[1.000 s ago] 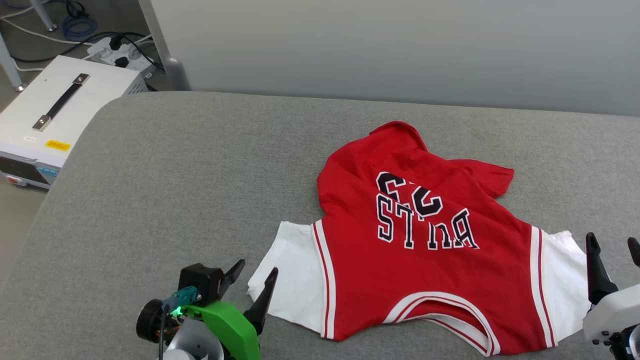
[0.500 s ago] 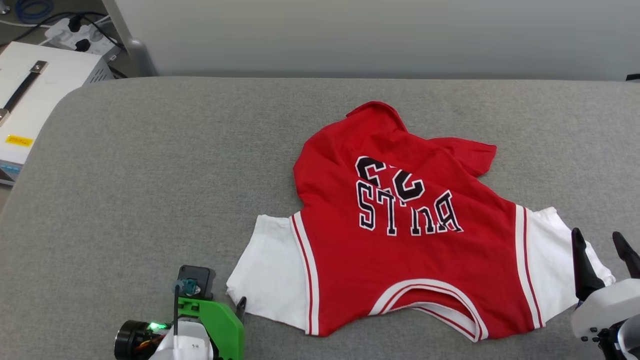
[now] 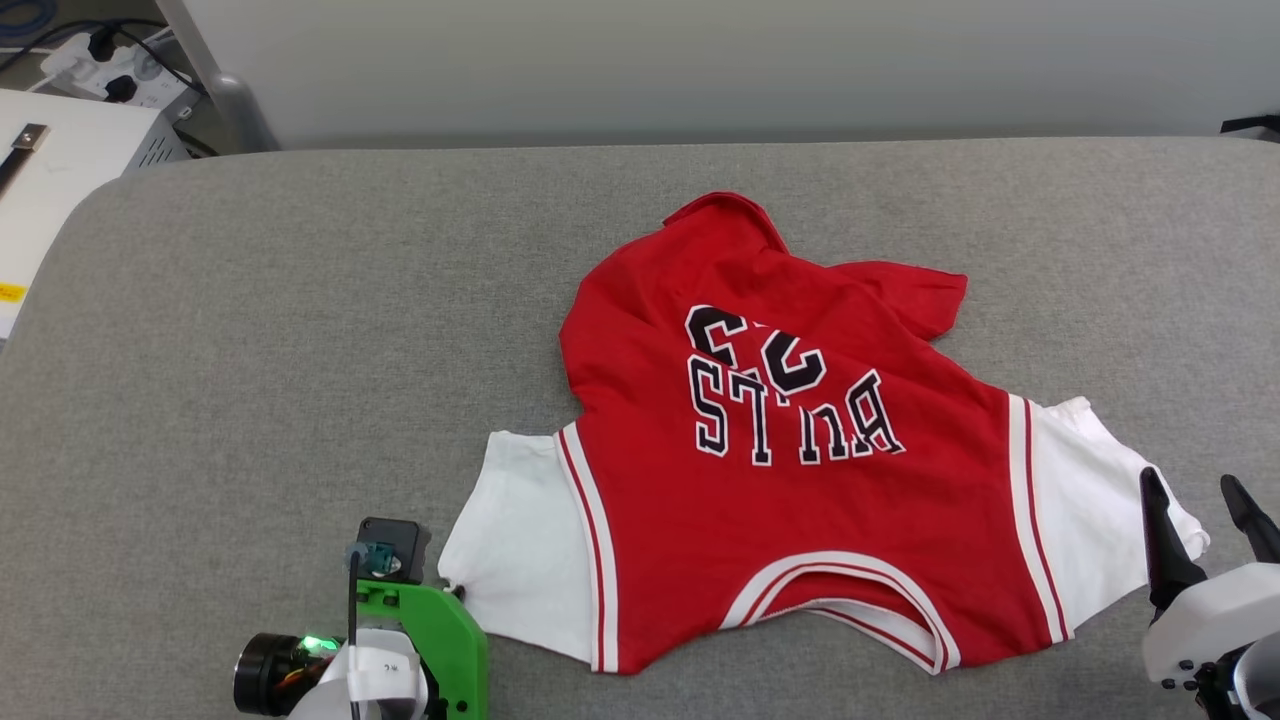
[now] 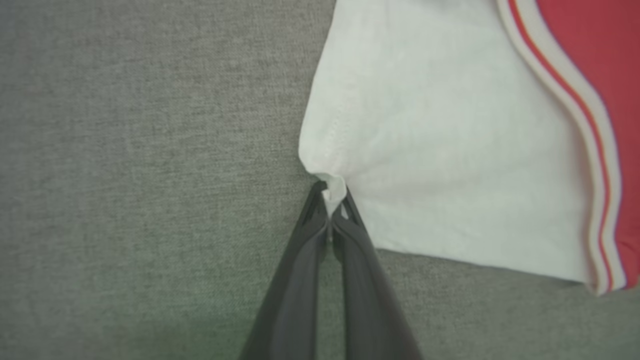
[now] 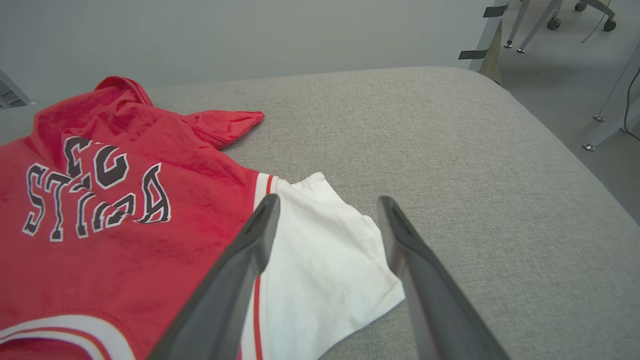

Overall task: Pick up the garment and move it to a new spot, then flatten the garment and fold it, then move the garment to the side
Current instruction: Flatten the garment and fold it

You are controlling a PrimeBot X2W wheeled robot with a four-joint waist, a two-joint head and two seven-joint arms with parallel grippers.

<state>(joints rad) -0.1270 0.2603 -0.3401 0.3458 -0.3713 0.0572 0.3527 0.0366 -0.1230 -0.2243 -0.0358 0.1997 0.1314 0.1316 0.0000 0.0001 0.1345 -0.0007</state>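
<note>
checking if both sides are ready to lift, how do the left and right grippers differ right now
The left gripper is shut, pinching a corner of the garment's white sleeve; the right gripper is open and grips nothing. The left gripper points steeply down at the grey surface; the right gripper slants low toward the other sleeve's end. Both have two long dark fingers and sit by a white sleeve.

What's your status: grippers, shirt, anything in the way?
Left gripper shut on garment, white sleeve corner. Right gripper open, by the other sleeve. Shirt lies rumpled on gray padded surface, not yet lifted. White box well away.
</note>
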